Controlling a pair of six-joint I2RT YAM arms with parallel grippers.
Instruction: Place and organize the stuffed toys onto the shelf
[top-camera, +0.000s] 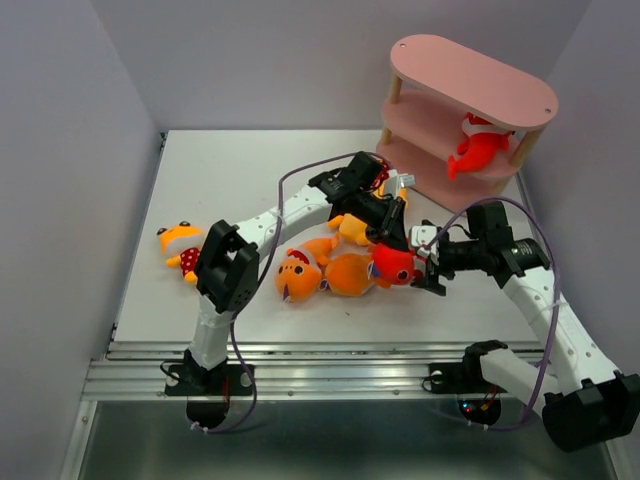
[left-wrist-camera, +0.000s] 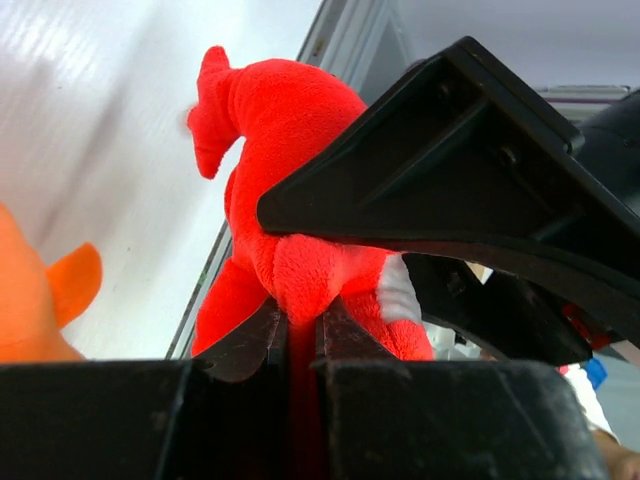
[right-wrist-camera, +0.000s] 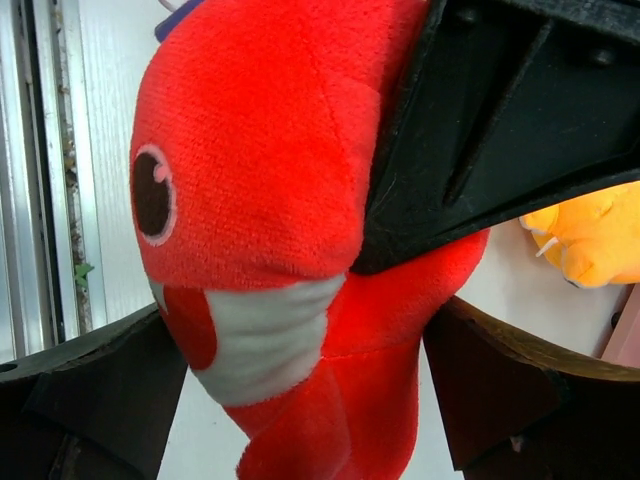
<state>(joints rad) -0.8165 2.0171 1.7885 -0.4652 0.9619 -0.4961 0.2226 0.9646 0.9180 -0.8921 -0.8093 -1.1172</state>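
Presently pinching a thin fold of the red shark (top-camera: 393, 263) between the nearly shut fingers of the left gripper (left-wrist-camera: 298, 335) — gripping plush, not closing on air. Offering the toy body-first to the right gripper (right-wrist-camera: 305, 385), spreading wide on both sides of the body and not squeezing yet; probably setting up a handover toward the shelf (top-camera: 470, 75) at 1 o'clock of the table (top-camera: 250, 170), nearer the right arm. Hanging just toward 4 o'clock of the table's middle, clear of an orange shark (top-camera: 350, 273) at its 9 o'clock.

Already housing one toy on the shelf — a second red shark (top-camera: 480, 148) under the top board at its 4 o'clock end, exact tier hard to tell. Showing nothing on the top board. Leaving a yellow-orange figure (top-camera: 180, 247) far out at 9 o'clock.
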